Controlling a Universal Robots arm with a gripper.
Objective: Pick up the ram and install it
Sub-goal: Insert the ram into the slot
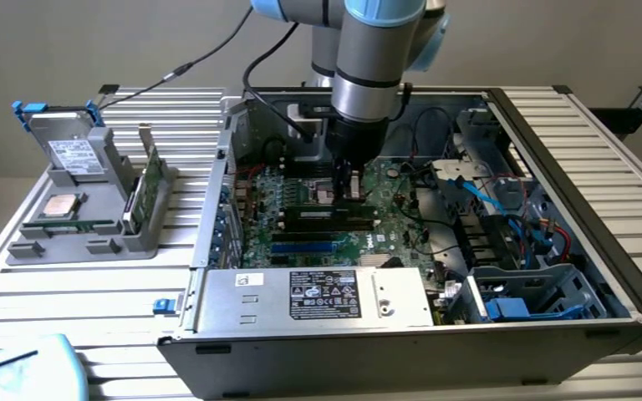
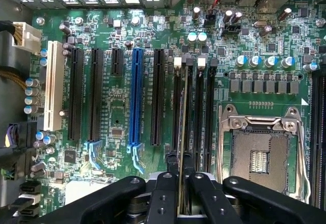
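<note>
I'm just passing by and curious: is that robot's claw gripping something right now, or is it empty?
Gripper: closed, holding the ram edge-on over the motherboard.

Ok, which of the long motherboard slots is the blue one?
The blue slot, flanked by black slots, sits between the lone white slot and the ram that the gripper grips edge-on.

Open computer case on slatted table — holds motherboard with blue slot, white slot, metal-framed processor socket and labelled power supply — with, at the exterior view's left, grey holder carrying hard drive, silver processor chip and bracketed green card.
</note>
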